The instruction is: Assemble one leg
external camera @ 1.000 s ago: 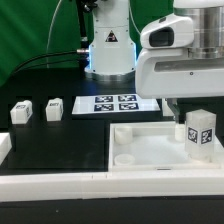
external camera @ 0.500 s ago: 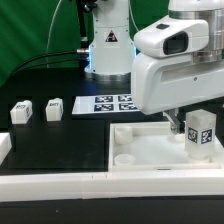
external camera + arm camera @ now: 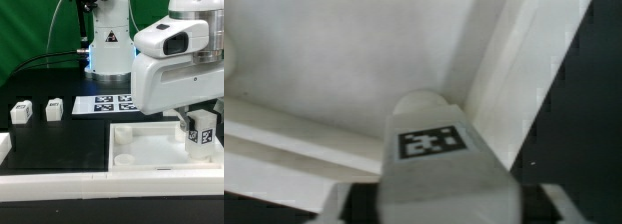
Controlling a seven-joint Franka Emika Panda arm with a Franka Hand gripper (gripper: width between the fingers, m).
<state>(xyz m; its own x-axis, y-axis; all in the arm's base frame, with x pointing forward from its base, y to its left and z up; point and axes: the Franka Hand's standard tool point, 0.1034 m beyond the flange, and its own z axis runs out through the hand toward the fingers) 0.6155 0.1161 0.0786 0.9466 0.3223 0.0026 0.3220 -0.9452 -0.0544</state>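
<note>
A small white leg (image 3: 204, 131) with a black-and-white tag on its face is held upright over the right part of the large white tray (image 3: 140, 152). My gripper (image 3: 200, 122) is shut on it from above; the arm's white body hides most of the fingers. In the wrist view the leg (image 3: 438, 150) fills the middle, gripped at its sides by the gripper (image 3: 441, 198), with the tray's inner wall and rim (image 3: 509, 70) beyond it. I cannot tell whether the leg's lower end touches the tray.
Two more small tagged blocks (image 3: 20, 113), (image 3: 53, 109), (image 3: 83, 104) stand in a row at the exterior view's left. The marker board (image 3: 117, 102) lies behind the tray. A white rail (image 3: 60, 185) runs along the front. The arm's base (image 3: 108, 50) stands behind.
The arm's white body has turned, staying nearly in place. The held leg has stayed over the tray's right part, hardly moving.
</note>
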